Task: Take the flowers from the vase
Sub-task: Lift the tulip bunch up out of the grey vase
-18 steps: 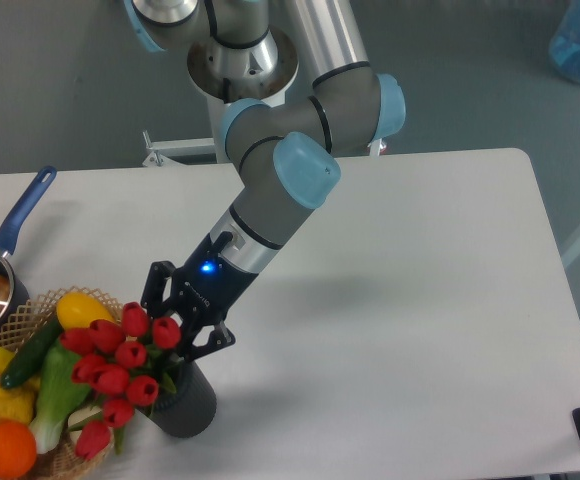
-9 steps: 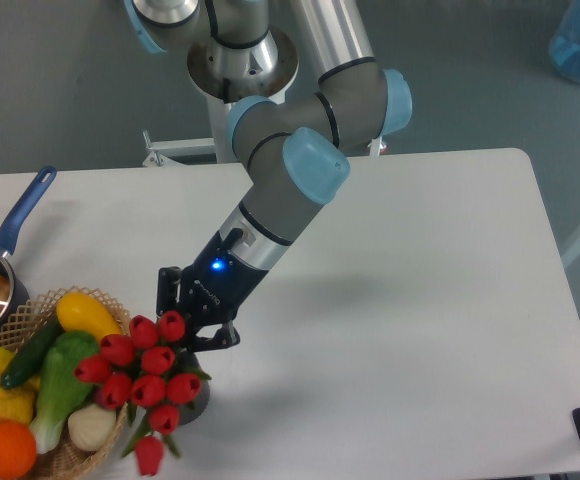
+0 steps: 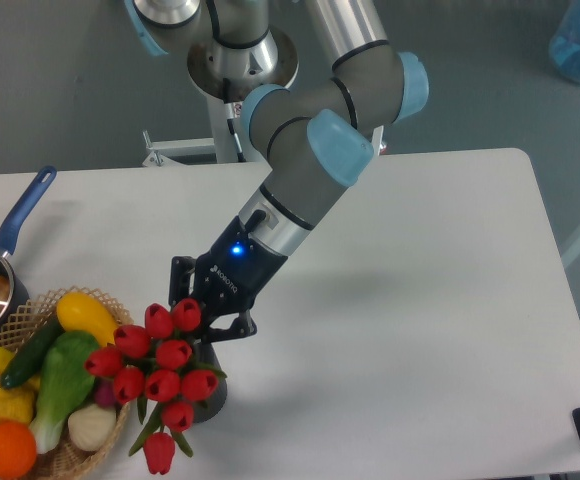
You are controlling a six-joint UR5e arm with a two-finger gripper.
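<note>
the tool (image 3: 206, 325) is clenched on the flowers (image 3: 162, 372), whose red heads hang just below it, hiding most of the vase (image 3: 213, 397) on the worktop (image 3: 400, 300).

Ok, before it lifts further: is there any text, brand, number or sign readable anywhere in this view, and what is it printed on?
One text only: small white brand lettering on the black body of the hand, near the blue light; it looks like "ROBOTIQ", but it is too small to read with certainty.
No readable text on the flowers, the vase, the wicker basket, the saucepan or the table.
</note>
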